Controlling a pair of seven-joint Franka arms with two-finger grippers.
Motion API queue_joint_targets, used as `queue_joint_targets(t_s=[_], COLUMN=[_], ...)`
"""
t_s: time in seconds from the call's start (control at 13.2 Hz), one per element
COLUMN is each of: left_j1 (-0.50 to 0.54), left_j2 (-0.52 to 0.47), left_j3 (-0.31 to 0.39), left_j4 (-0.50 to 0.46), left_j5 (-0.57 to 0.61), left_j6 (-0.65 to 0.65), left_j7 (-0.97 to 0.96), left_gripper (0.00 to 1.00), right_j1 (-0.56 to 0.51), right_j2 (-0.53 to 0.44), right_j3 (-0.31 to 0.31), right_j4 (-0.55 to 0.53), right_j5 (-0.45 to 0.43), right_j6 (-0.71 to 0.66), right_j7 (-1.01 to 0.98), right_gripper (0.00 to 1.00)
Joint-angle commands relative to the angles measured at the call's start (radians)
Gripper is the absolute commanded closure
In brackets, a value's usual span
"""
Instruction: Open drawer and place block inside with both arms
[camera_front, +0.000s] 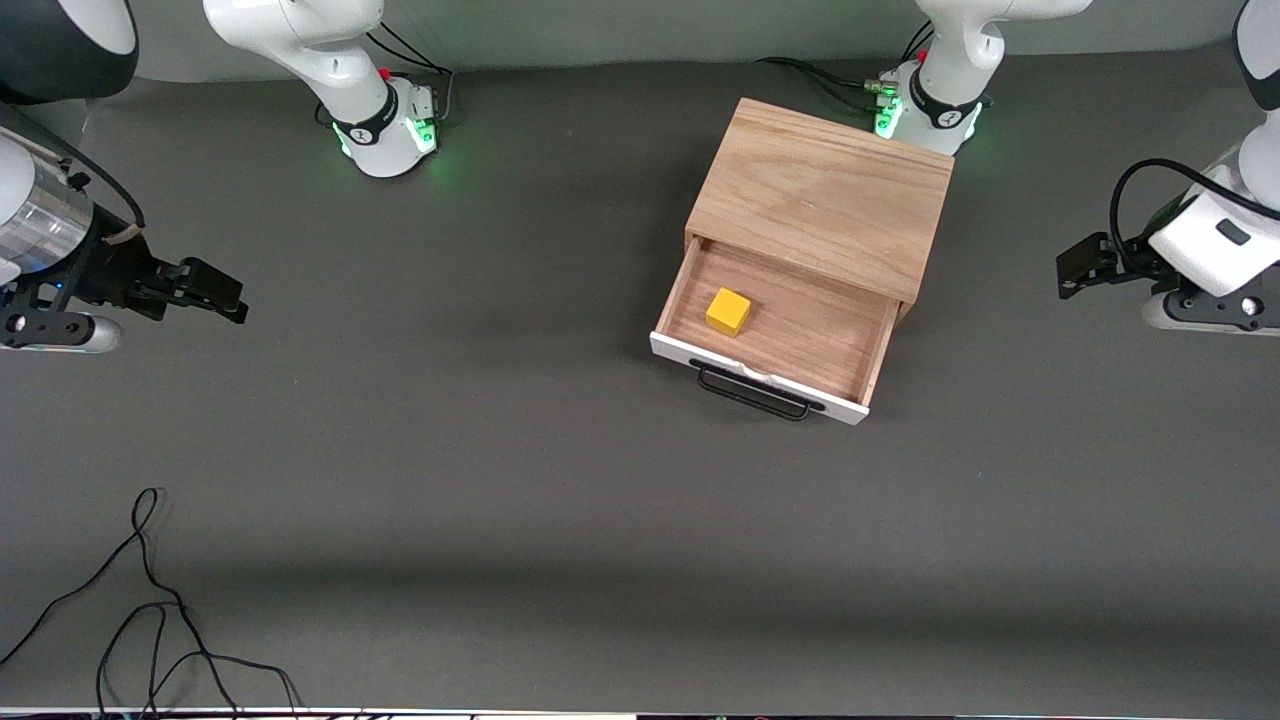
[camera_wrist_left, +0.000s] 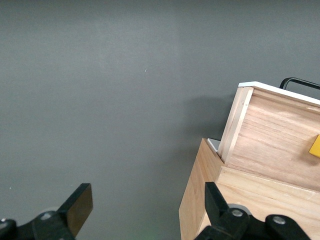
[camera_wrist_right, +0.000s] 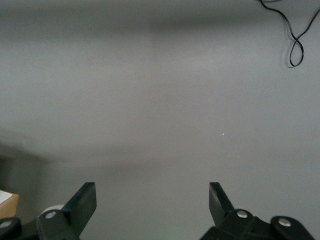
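The light oak cabinet (camera_front: 825, 195) stands on the grey table near the left arm's base. Its drawer (camera_front: 800, 330) is pulled open toward the front camera, with its white front panel and black wire handle (camera_front: 752, 398). The yellow block (camera_front: 728, 311) lies inside the drawer, toward the right arm's end. My left gripper (camera_front: 1075, 270) is open and empty over the table at the left arm's end. The left wrist view shows that gripper (camera_wrist_left: 148, 205), the drawer's side wall (camera_wrist_left: 280, 145) and a sliver of the block (camera_wrist_left: 315, 146). My right gripper (camera_front: 215, 290) is open and empty over bare table (camera_wrist_right: 152, 202) at the right arm's end.
A loose black cable (camera_front: 150, 610) lies on the table near the front camera, toward the right arm's end; it also shows in the right wrist view (camera_wrist_right: 297, 35). The green-lit arm bases (camera_front: 385, 125) (camera_front: 925, 110) stand along the table's edge farthest from the front camera.
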Motion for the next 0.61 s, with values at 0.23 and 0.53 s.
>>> queue_joint_targets(t_s=[0.23,0.53], left_j1=[-0.006,-0.006], left_j2=[0.006,0.006], left_j3=[0.004,0.004], left_j4=[0.022,0.022], left_j5=[0.002,0.002], left_j6=[-0.024,-0.024], left_j7=[0.002,0.002], left_gripper=[0.00,0.00], right_j1=[0.008,0.007], right_j2=[-0.106,-0.095], right_j3=[-0.023,-0.023], right_j4=[-0.209,-0.195], right_j5=[0.013,0.010], right_j6=[0.118,0.129], right_j7=[-0.029,-0.029], right_gripper=[0.00,0.00])
